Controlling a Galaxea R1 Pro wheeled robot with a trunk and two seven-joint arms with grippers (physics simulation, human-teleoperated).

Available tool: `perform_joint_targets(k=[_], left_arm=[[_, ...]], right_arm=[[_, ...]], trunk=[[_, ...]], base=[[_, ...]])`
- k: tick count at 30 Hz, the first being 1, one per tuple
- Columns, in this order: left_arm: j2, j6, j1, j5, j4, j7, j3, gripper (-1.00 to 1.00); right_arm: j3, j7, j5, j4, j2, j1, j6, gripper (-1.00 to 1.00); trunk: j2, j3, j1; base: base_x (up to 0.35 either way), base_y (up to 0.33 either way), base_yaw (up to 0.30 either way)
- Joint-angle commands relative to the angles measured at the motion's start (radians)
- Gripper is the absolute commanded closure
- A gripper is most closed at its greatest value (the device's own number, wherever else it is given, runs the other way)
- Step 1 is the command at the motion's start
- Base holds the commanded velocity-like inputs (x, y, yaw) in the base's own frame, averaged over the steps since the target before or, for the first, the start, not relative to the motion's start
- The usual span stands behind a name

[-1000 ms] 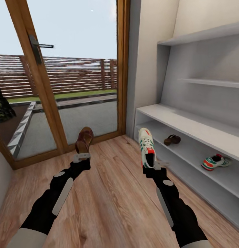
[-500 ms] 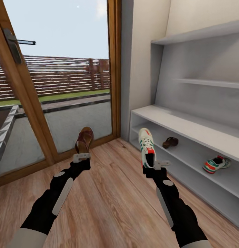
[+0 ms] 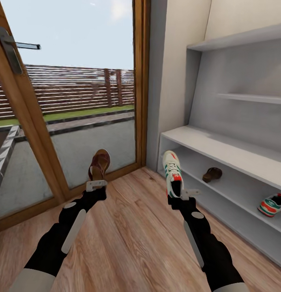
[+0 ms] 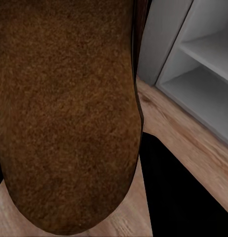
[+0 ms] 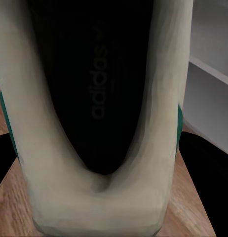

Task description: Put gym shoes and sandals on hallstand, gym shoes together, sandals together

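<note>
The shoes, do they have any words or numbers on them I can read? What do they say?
"adidas" – printed on the dark insole inside the gym shoe held in the right gripper, seen in the right wrist view.
No other words or numbers can be read on the sandal in the left gripper.

The left gripper (image 3: pixel 96 184) is clamped on the heel end of a brown sandal (image 3: pixel 99 164), which stands up and away from it toward the glass door (image 3: pixel 75 101). The right gripper (image 3: pixel 181 194) grips the heel of a white gym shoe (image 3: pixel 171 172), toe pointing away. Beyond and to the right of that gripper stands the white hallstand (image 3: pixel 221 150); on its shelf lie a second sandal (image 3: pixel 212 174) and, further right, a second gym shoe (image 3: pixel 273 204). Wood-plank corridor floor (image 3: pixel 132 235) lies beneath both arms.
</note>
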Motion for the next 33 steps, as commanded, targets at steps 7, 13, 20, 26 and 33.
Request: perform_joint_targets(k=[7,13,20,26,33], left_arm=[[0.001,0.004,0.0,0.007,-0.002,0.006,-0.002,1.0],[0.001,0.004,0.0,0.007,-0.002,0.006,-0.002,1.0],[0.001,0.004,0.0,0.007,0.0,0.005,-0.002,1.0],[0.001,0.004,0.0,0.006,0.012,0.005,-0.002,1.0],[0.001,0.004,0.0,0.006,0.012,0.005,-0.002,1.0]], right_arm=[[0.002,-0.005,0.001,-0.001,0.0,-0.001,0.006,1.0],[0.002,-0.005,0.001,-0.001,0.0,-0.001,0.006,1.0],[0.002,-0.005,0.001,-0.001,0.0,-0.001,0.006,1.0],[0.002,-0.005,0.001,-0.001,0.0,-0.001,0.007,1.0],[0.002,-0.005,0.001,-0.001,0.0,-0.001,0.006,1.0]], trunk=[[0.0,-0.001,0.0],[0.0,-0.001,0.0],[0.0,-0.001,0.0],[0.0,-0.001,0.0],[0.0,-0.001,0.0]], base=[[0.284,0.224,-0.239],[0.254,0.257,-0.265],[0.236,0.276,-0.266],[0.198,0.17,-0.266],[0.027,0.019,-0.266]])
